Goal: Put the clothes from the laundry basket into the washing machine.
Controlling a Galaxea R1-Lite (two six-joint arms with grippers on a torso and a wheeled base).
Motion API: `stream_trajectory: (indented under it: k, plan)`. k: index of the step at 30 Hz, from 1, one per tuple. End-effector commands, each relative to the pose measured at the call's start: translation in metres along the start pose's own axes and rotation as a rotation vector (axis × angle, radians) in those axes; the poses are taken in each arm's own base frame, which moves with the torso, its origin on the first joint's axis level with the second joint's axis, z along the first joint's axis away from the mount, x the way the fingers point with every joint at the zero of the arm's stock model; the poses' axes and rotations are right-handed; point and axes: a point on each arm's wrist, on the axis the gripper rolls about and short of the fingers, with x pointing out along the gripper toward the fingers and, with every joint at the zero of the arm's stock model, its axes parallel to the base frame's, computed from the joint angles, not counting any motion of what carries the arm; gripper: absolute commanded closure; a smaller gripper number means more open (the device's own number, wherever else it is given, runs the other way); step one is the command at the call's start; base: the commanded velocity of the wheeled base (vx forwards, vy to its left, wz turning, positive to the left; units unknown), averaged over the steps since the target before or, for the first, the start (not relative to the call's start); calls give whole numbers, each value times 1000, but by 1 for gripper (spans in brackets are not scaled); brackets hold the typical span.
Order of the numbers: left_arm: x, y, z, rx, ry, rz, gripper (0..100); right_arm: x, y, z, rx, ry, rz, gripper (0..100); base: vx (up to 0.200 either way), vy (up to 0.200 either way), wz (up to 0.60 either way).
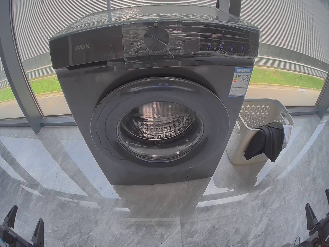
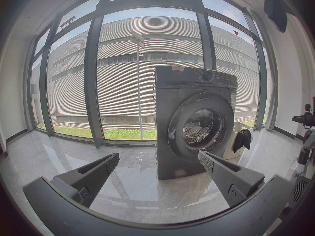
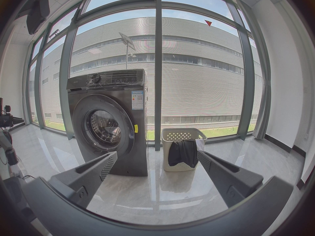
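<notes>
A dark grey front-loading washing machine (image 1: pixel 154 96) stands on the floor before me, its round glass door (image 1: pixel 159 124) shut. To its right sits a white perforated laundry basket (image 1: pixel 253 115) with a black garment (image 1: pixel 267 140) draped over its front rim, a bit of white cloth beside it. My left gripper (image 1: pixel 24 222) is low at the near left, open and empty. My right gripper (image 1: pixel 320 206) is low at the near right, open and empty. In the left wrist view the machine (image 2: pixel 193 118) and basket (image 2: pixel 237 141) lie ahead beyond the open fingers (image 2: pixel 210 163). In the right wrist view the garment (image 3: pixel 183 153) hangs on the basket (image 3: pixel 182 138).
Glossy grey marble floor (image 1: pixel 164 210) stretches between me and the machine. Floor-to-ceiling windows with dark frames (image 1: pixel 17 76) stand right behind the machine and basket. Open floor lies to the left of the machine and in front of the basket.
</notes>
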Motion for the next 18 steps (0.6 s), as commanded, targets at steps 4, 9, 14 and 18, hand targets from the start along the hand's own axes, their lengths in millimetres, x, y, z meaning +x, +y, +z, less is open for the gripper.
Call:
stream_trajectory:
  k: [4,9,14,18]
  plan:
    - [0,0,-5,0,1,-1,0,0,0,-4,-66,0,18,0,0,0,0]
    - [0,0,-5,0,1,1,0,0,0,-4,-48,1,1,0,0,0,0]
    - [0,0,-5,0,1,-1,0,10,-3,142,-18,-308,-25,0,0,0,0]
    - [0,0,-5,0,1,-1,0,71,1,269,20,-362,128,0,0,0,0]
